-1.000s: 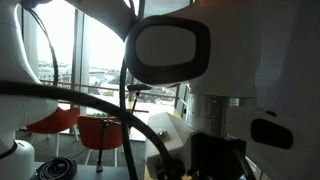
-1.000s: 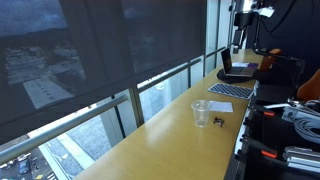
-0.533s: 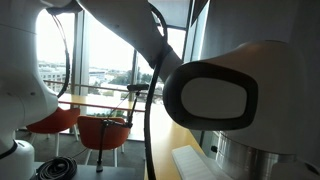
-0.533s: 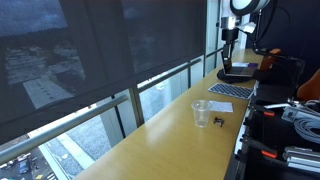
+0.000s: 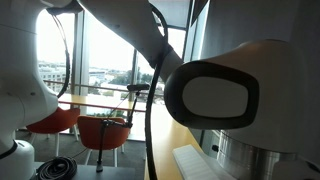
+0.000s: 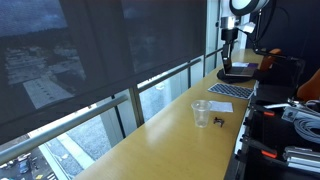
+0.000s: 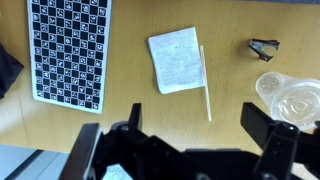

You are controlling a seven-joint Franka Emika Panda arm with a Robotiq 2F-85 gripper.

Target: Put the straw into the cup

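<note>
The thin white straw [image 7: 205, 85] lies flat on the wooden worktop [image 7: 130, 75], just ahead of the pincer [image 7: 180, 138], along the edge of a white paper napkin [image 7: 177, 60]. The clear plastic cup [image 7: 287, 98] sits well below the fingers [image 7: 272, 135]. The pincer's fingers are spread wide apart, holding and touching nothing.
</note>
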